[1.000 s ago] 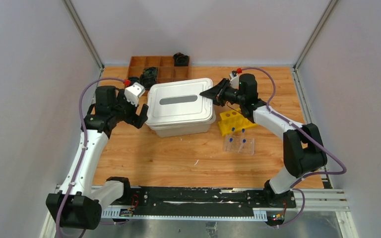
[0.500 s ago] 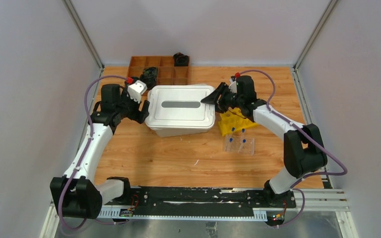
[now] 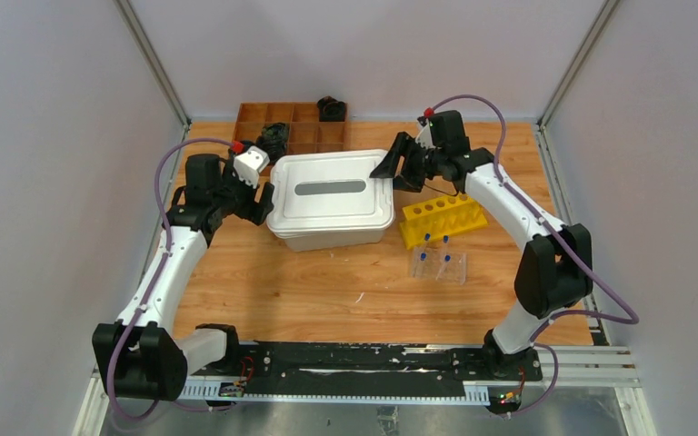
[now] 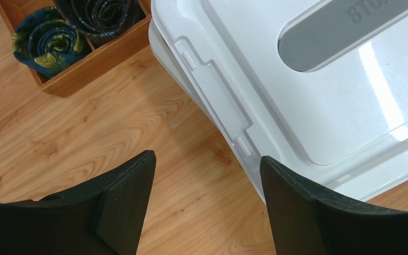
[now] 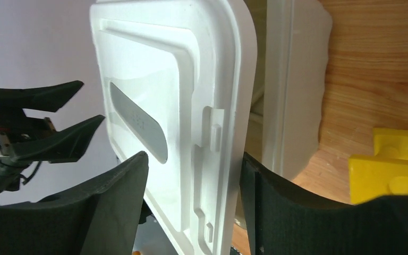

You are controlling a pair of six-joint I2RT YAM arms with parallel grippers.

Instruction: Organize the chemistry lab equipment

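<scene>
White lidded bin (image 3: 332, 195): left gripper (image 4: 206, 158) wide, empty, at its left end; right gripper (image 5: 192, 156) wide astride its right edge; yellow rack (image 3: 443, 218) beside.

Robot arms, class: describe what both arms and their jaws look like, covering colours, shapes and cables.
The left arm and right arm match: white tube-like links joined by bulky black joints on black bases. A purple cable loops along each, ending near a small red cap. The jaws are matte black, two broad wedges tapering to points.
</scene>
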